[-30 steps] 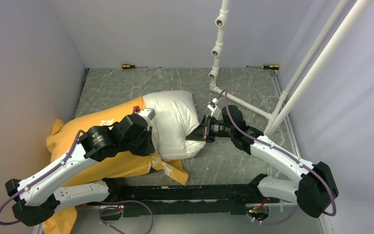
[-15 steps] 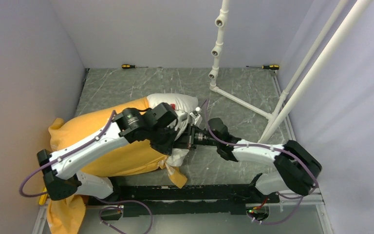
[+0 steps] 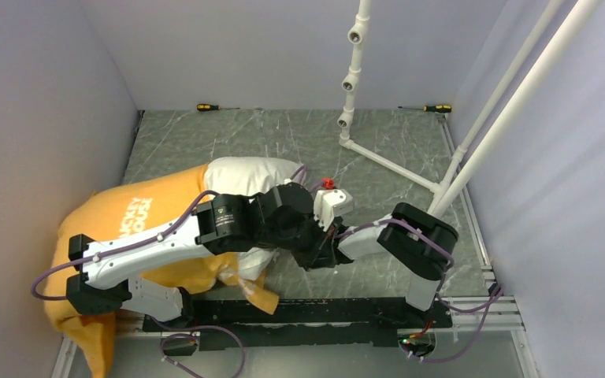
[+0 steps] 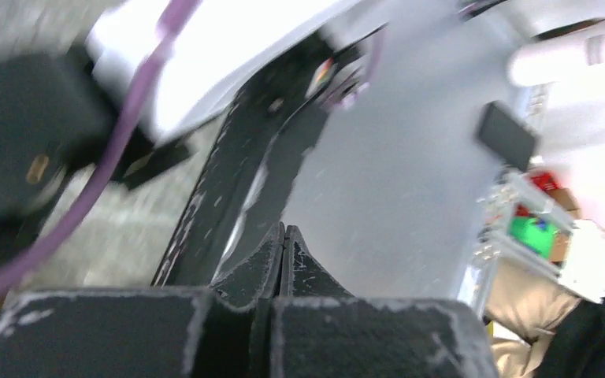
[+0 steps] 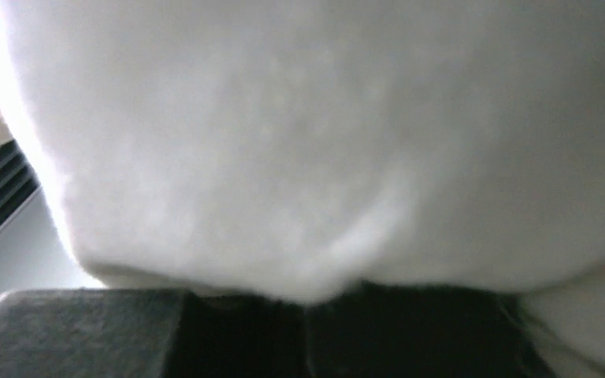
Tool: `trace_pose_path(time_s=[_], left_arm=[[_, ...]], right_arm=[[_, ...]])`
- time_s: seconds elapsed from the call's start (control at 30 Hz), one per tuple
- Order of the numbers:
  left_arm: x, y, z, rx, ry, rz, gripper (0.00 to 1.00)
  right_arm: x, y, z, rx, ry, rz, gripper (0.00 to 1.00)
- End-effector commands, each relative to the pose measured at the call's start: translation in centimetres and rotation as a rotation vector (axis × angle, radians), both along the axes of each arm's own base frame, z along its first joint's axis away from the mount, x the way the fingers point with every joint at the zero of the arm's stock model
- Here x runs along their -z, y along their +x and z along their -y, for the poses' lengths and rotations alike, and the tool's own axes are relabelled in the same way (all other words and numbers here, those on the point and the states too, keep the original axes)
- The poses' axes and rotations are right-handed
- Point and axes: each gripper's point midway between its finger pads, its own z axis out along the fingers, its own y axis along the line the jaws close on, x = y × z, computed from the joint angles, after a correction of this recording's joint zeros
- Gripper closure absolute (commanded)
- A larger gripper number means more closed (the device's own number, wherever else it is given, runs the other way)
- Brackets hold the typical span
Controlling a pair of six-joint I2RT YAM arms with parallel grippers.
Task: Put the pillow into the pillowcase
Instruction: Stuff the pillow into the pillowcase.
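The orange-yellow pillowcase (image 3: 138,216) lies at the left of the table with one end hanging over the near edge. Out of its open right end bulges the white pillow (image 3: 244,173). My left arm (image 3: 228,224) reaches across the case's mouth to the right. Its gripper (image 4: 283,227) is shut with nothing between the fingers, up against my right arm. My right arm (image 3: 410,236) is folded inward, and its gripper is hidden under the left arm in the top view. In the right wrist view, white pillow fabric (image 5: 323,142) fills the frame and the right gripper (image 5: 307,299) is shut on a fold of it.
A white pipe frame (image 3: 354,79) stands at the back right, with slanted poles (image 3: 504,102) beside it. Two screwdrivers (image 3: 207,106) (image 3: 439,108) lie along the back wall. Grey walls close in both sides. A black rail (image 3: 307,311) runs along the near edge.
The right arm has folded in leftward with the pillow's end, and about as much of the pillow still sticks out of the pillowcase. The left arm has swung right across the opening.
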Motion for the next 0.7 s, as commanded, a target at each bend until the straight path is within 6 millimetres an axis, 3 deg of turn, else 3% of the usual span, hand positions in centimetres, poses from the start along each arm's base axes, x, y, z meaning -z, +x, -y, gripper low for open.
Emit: trace_pose_path(time_s=[0.0, 0.07, 0.13, 0.2, 0.3, 0.47, 0.6, 0.67], left_arm=[[-10.6, -1.1, 3.7, 0.064, -0.419, 0.051, 1.00], [-9.1, 0.3, 2.4, -0.026, -0.322, 0.072, 0.92], [-8.4, 2.1, 0.3, -0.145, -0.236, 0.119, 0.72], [-8.1, 4.5, -3.1, -0.308, -0.153, 0.193, 0.47], [-8.6, 7.9, -9.9, -0.590, -0.051, 0.315, 0.26], [-7.6, 11.2, -18.4, -0.834, 0.159, 0.450, 0.12], [-5.7, 14.0, -21.6, -0.913, 0.299, 0.384, 0.11], [-4.9, 15.4, -23.0, -0.969, 0.353, 0.357, 0.11]], right_arm=[[-4.3, -3.5, -1.6, -0.147, 0.162, 0.068, 1.00], [-2.9, -3.5, -1.2, -0.129, 0.107, 0.050, 1.00], [-1.5, -3.3, -0.7, -0.098, 0.042, 0.035, 1.00], [0.2, -3.1, 0.0, -0.054, -0.040, 0.022, 0.97], [2.5, -3.2, 1.2, -0.022, -0.178, 0.027, 0.86], [3.2, -2.8, 3.1, 0.039, -0.348, 0.086, 0.47], [2.6, -1.6, 5.2, 0.130, -0.486, 0.159, 0.06], [2.3, -0.9, 6.6, 0.185, -0.573, 0.183, 0.01]])
